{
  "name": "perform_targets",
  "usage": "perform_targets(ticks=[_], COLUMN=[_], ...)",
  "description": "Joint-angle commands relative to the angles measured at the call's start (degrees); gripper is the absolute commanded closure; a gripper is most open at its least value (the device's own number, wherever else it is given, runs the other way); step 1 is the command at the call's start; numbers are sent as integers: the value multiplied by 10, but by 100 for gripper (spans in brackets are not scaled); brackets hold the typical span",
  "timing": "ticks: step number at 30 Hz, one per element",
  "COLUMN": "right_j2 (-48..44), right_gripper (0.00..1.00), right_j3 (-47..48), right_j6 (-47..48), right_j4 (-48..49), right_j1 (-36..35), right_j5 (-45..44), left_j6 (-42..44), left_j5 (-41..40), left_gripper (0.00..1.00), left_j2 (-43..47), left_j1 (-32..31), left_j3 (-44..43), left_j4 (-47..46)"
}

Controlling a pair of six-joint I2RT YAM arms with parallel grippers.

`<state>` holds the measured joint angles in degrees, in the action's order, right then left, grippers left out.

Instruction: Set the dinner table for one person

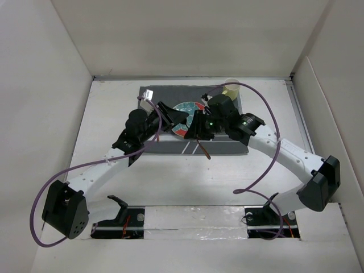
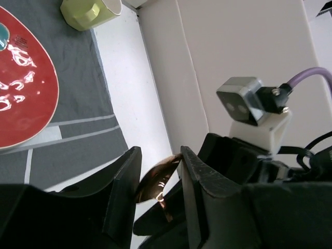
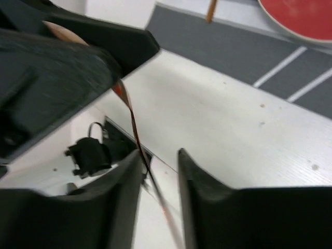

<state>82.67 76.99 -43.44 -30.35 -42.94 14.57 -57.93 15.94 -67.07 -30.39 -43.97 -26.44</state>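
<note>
A copper spoon [image 2: 155, 179] hangs in the air over the front of the dark grey placemat [image 1: 165, 145] on the white dinner table [image 1: 187, 176]. My left gripper [image 2: 160, 171] is shut on the spoon's bowl, which is wedged between both fingers. The thin handle [image 3: 132, 119] slants down from there and passes between the fingers of my right gripper [image 3: 158, 161]. It lies close to one finger, with a gap to the other, so that gripper is open around it. Both grippers meet above the red plate [image 1: 185, 107]; in the top view the handle [image 1: 205, 152] pokes out below them.
A pale green cup [image 1: 231, 87] stands at the placemat's back right corner. Another copper utensil's end [image 3: 211, 10] lies on the placemat near the plate [image 3: 301, 15]. White walls enclose the table on three sides.
</note>
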Motion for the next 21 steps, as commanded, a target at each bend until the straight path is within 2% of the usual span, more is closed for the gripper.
perform_targets(ticks=[1, 2, 3, 6, 7, 9, 11, 13, 17, 21], right_j2=[5, 6, 7, 2, 1, -6, -9, -14, -20, -36], right_gripper=[67, 70, 77, 86, 92, 94, 92, 82, 88, 71], right_j3=[32, 33, 34, 35, 34, 38, 37, 35, 25, 13], right_j6=[38, 38, 36, 29, 27, 23, 20, 20, 16, 12], right_j4=[-45, -45, -45, -34, -34, -33, -30, -31, -31, -34], right_j1=[-13, -18, -18, -24, -24, -24, -24, -24, -24, -24], right_j5=[-43, -43, -49, -54, -57, -67, -68, -67, -60, -77], left_j6=[10, 10, 10, 13, 14, 21, 26, 33, 36, 39], left_j5=[-3, -3, -1, -3, -5, -9, -14, -19, -22, -22], left_gripper=[100, 100, 100, 100, 100, 100, 100, 100, 100, 100], left_j2=[1, 0, -1, 0, 0, 3, 5, 10, 13, 17], left_j1=[-1, -1, -1, -1, -1, -1, -1, -1, -1, -1], left_j3=[-38, -38, -38, -39, -39, -38, -39, -40, -38, -37], left_j4=[-20, -20, -19, -14, -9, -3, 8, 15, 17, 19])
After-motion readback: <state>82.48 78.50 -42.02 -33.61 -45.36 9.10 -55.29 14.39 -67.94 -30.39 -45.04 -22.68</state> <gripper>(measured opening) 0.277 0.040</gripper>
